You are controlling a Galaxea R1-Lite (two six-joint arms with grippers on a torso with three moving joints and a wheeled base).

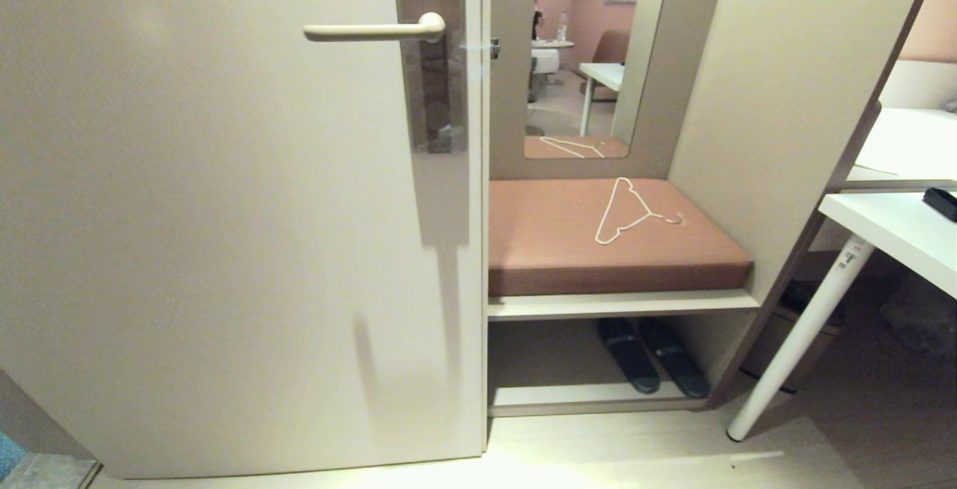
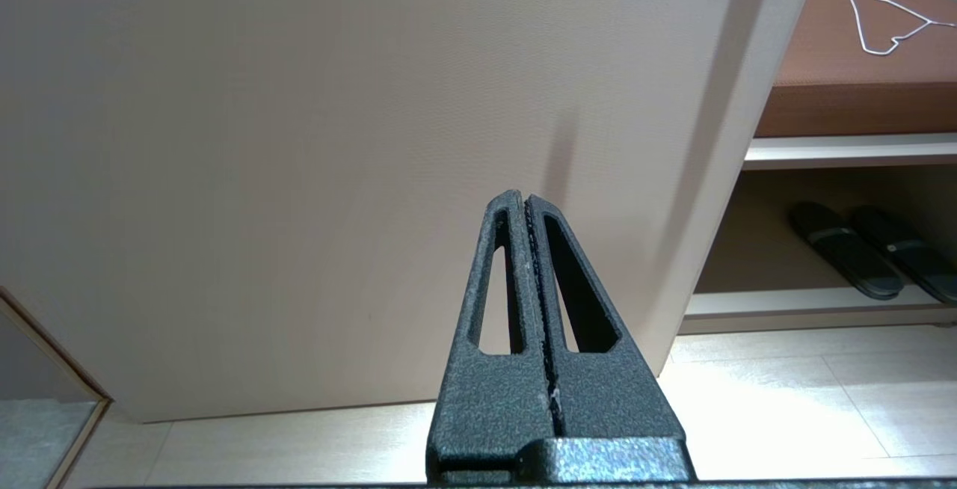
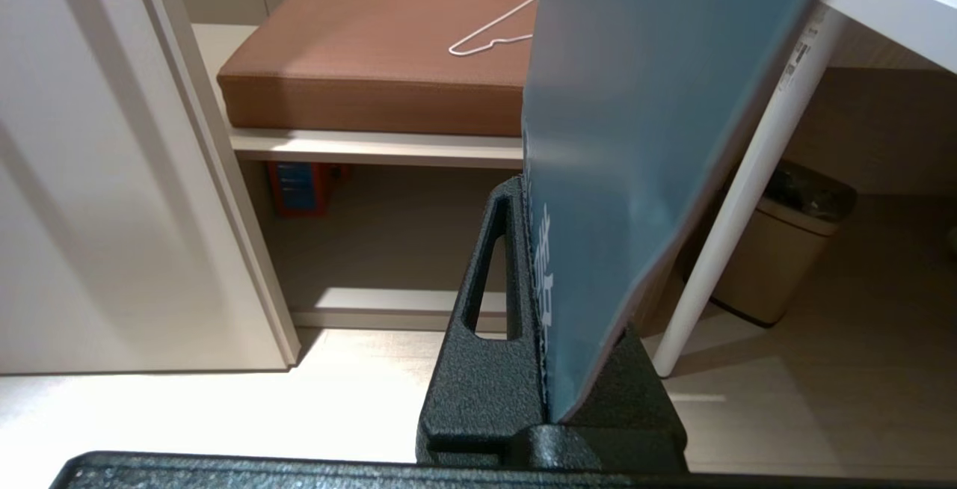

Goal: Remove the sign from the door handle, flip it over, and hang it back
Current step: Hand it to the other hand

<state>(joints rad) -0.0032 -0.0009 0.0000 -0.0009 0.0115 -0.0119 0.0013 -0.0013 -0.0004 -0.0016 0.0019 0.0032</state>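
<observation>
The handle is seen bare in the head view, a level lever on a brown plate at the edge of the door. Nothing is hung on it.

The sign is held by the right claw, as shown in the right wrist view. The claw is closed on the lower end of the sign, and the blue side with some white letters is turned to the camera. The sign stands up from the claw and is tilted a little. Its upper part is cut off by the picture edge, so the hole is not seen.

The left claw is closed with nothing between its fingers; they are pressed together. It is pointed at the lower part of the door, low near the floor. Neither arm is seen in the head view.

Beside the door a brown cushion lies on a shelf, and a white wire hanger lies on it. Dark slippers are placed under the shelf. A white worktop with a round leg stands at the right, and a bin is seen behind the leg.
</observation>
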